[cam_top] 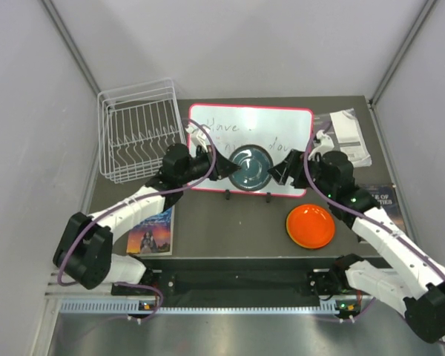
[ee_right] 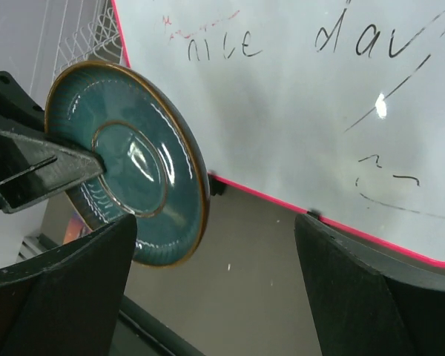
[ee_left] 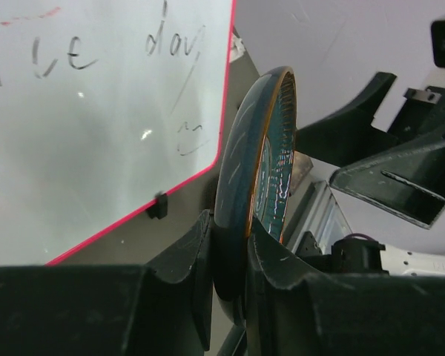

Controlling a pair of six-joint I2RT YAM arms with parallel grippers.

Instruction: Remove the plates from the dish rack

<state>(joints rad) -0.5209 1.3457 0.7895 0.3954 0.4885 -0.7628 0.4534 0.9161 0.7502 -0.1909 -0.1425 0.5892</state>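
Note:
My left gripper (cam_top: 224, 167) is shut on the rim of the dark teal plate (cam_top: 250, 167) and holds it in front of the whiteboard. In the left wrist view the plate (ee_left: 254, 174) stands edge-on between the fingers (ee_left: 189, 259). My right gripper (cam_top: 280, 172) is open and empty, just right of the plate; in its view the plate (ee_right: 126, 159) faces it at the left. The orange plate (cam_top: 310, 226) lies flat on the table at the right. The white wire dish rack (cam_top: 137, 139) stands at the back left with no plates showing in it. The red and lime plates are out of view.
A red-framed whiteboard (cam_top: 282, 126) with handwriting stands at the middle back, on small black clips. A book (cam_top: 150, 231) lies at the front left. A white paper-like object (cam_top: 348, 133) and a dark booklet (cam_top: 382, 196) lie at the right. Grey walls enclose the table.

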